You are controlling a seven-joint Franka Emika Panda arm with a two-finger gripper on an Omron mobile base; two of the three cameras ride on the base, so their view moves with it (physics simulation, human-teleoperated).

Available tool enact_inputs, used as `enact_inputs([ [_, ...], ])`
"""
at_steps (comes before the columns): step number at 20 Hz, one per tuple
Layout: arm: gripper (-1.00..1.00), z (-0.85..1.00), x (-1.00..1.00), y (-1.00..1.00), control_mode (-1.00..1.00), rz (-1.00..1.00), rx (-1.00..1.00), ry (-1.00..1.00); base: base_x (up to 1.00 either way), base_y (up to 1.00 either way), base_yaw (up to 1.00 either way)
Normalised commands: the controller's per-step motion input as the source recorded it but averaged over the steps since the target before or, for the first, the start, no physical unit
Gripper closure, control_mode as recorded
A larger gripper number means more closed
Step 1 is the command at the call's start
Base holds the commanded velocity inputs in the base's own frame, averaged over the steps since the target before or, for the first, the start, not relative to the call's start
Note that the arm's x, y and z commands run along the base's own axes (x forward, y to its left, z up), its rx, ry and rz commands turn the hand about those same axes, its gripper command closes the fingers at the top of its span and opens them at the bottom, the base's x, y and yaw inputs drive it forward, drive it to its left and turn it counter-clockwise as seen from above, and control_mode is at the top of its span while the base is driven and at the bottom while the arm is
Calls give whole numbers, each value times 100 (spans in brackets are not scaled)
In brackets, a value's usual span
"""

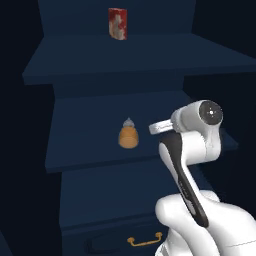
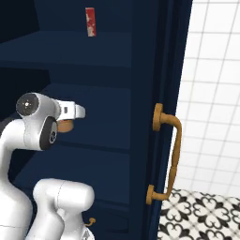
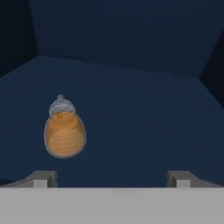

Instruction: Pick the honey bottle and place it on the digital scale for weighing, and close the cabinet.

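Note:
The honey bottle (image 1: 128,135), amber with a grey-white cap, stands upright on the middle shelf of the open navy cabinet (image 1: 100,155). In the hand view the honey bottle (image 3: 64,131) sits left of centre, a little beyond my left fingertip (image 3: 41,179) and not between the fingers. My gripper (image 3: 111,178) is open and holds nothing. It hovers at shelf height in front of the bottle and slightly to its right. From the right base view a sliver of the bottle (image 2: 65,126) peeks out under my white hand (image 2: 70,110). The digital scale is out of view.
A red-and-white box (image 1: 118,23) stands on the upper shelf. The cabinet's right door (image 2: 164,70) stands open, with a long brass handle (image 2: 172,154). Below the shelves is a drawer with a brass handle (image 1: 145,241). A white tiled wall (image 2: 215,93) lies to the right.

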Motion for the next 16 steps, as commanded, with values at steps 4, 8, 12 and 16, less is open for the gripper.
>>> enact_inputs([
  [4,-100,-4,0,0,-100,8,0,-35,0,0,0],
  [8,-100,0,0,0,-100,8,3,-37,0,0,0],
  [12,-100,3,0,0,-100,11,2,-20,0,0,0],
  [16,-100,0,7,-1,-100,22,4,-2,0,0,0],
])
